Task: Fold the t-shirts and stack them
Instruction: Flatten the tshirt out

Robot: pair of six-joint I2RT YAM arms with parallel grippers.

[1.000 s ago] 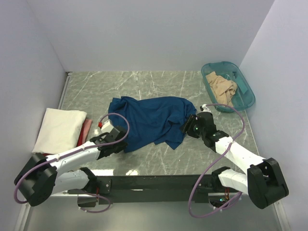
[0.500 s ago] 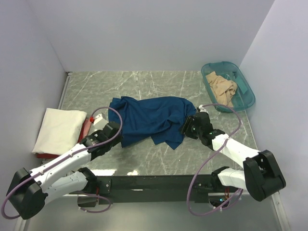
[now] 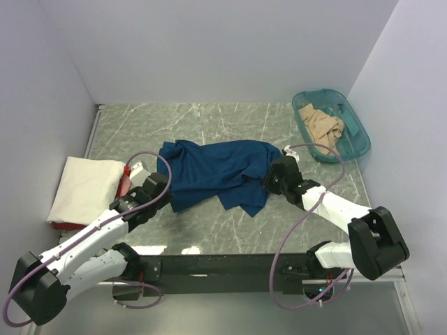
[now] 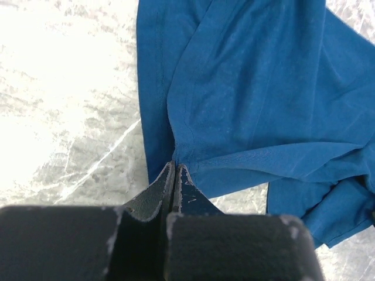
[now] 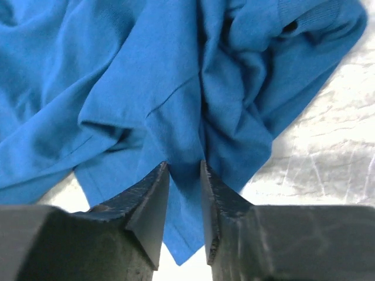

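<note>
The left gripper (image 4: 176, 167) was pinched shut on the edge of the crumpled dark blue cloth t-shirt (image 3: 216, 174), which spread rightward to the right gripper (image 5: 184, 167); those jaws straddled a fold, perhaps not clamped. The folded cream-white t-shirt (image 3: 87, 187) lay left of the left gripper. Beyond the right gripper, the teal translucent plastic tub (image 3: 360, 143) held the tan-beige t-shirt (image 3: 321, 125).
</note>
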